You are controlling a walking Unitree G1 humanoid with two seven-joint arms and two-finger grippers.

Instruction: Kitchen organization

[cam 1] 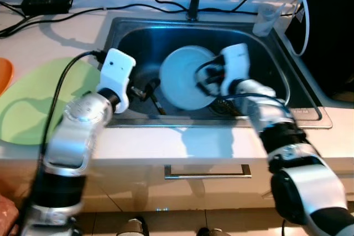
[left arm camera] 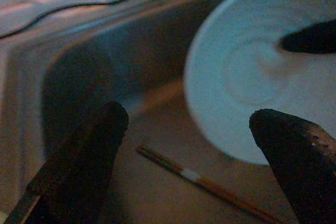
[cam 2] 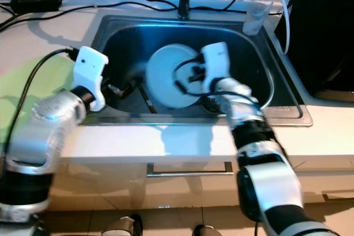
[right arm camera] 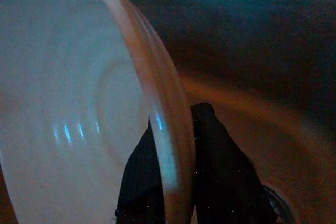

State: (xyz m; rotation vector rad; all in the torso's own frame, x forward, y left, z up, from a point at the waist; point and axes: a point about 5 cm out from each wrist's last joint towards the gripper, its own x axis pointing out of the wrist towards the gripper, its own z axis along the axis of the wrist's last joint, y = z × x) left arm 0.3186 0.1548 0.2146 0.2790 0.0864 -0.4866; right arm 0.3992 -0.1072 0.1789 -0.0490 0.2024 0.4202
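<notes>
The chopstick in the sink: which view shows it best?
The left wrist view: the chopstick lies on the sink floor between the open left gripper fingers, beside the white plate. The eye views show it as a thin dark line; the right wrist view shows the plate's rim between the right gripper fingers.

Tilted plate [cam 1: 185,78] mid-sink [cam 1: 265,53]; open basin either side.

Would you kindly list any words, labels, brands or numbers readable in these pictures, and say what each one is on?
No text can be read in these pictures.
The white plate, gripped at its rim by the right gripper, is plain.
The chopstick on the sink floor has a pale band, no lettering.
The black adapter on the counter is too small and blurred to read.
The left gripper bears no marking.
</notes>
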